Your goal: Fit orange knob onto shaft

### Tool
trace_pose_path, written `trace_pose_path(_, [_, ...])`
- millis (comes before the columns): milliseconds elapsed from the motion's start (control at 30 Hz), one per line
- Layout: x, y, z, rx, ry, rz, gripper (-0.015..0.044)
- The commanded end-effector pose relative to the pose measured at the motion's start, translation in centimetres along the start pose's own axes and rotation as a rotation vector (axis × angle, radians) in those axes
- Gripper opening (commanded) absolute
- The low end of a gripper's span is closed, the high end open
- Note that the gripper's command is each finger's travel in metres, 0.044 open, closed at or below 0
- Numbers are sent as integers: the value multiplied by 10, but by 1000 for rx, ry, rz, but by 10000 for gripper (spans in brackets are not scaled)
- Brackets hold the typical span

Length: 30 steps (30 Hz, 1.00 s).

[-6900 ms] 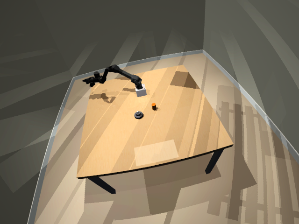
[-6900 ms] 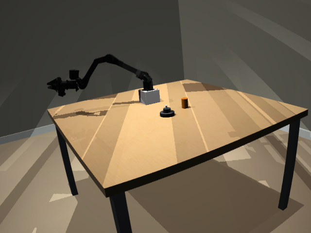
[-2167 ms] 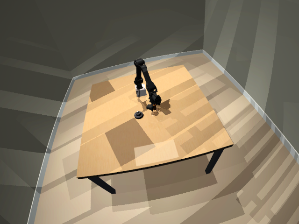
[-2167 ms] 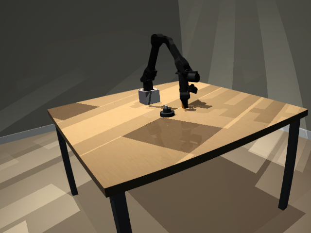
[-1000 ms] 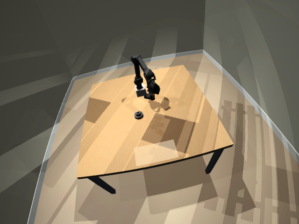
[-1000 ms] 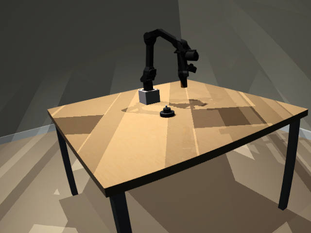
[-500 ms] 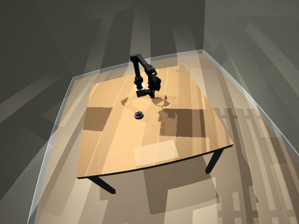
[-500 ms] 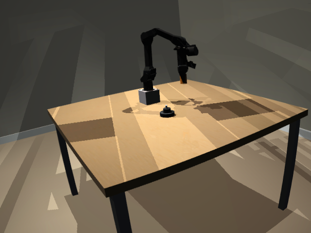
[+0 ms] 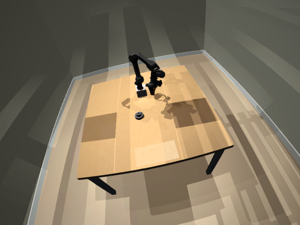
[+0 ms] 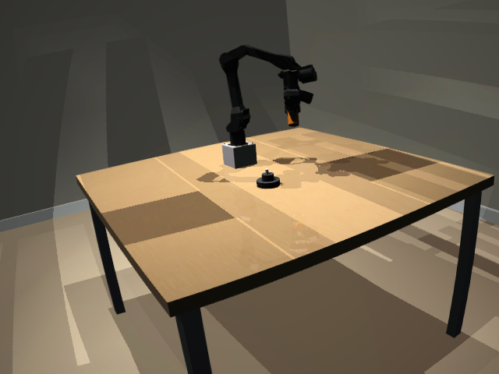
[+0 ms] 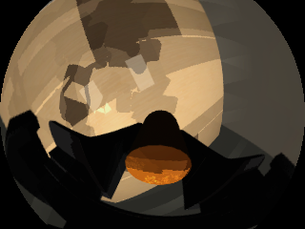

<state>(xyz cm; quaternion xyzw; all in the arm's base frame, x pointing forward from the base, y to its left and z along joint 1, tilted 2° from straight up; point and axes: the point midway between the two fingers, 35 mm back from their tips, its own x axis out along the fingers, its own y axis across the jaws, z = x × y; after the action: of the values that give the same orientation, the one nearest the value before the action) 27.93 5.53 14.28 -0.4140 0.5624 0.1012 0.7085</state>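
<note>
My gripper (image 9: 152, 91) (image 10: 291, 118) (image 11: 160, 130) is shut on the orange knob (image 9: 153, 90) (image 10: 290, 119) (image 11: 158, 164) and holds it high above the table, pointing down. In the wrist view the knob's orange top sits between the two dark fingers; its underside is hidden. The black round pedestal (image 9: 138, 115) (image 10: 268, 181) stands on the table in front of the arm's base, with the short silver shaft (image 9: 138, 112) (image 10: 266, 170) sticking up from its middle. The knob hangs behind and to the right of the pedestal, well apart from it.
The arm's grey base block (image 9: 141, 92) (image 10: 239, 154) stands behind the pedestal. The wooden table (image 9: 154, 152) (image 10: 209, 257) has dark legs and edges on all sides. Patchy shadows lie across the table top.
</note>
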Motion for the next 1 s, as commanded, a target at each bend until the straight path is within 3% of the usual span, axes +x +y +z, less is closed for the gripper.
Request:
trace_pose_path(0, [-9, -2, -1, 5, -4, -85, 0])
trace_pose_path(533, [-42, -8, -2, 7, -4, -423, 0])
trace_pose_path(967, [-42, -6, -2, 7, -4, -505, 0])
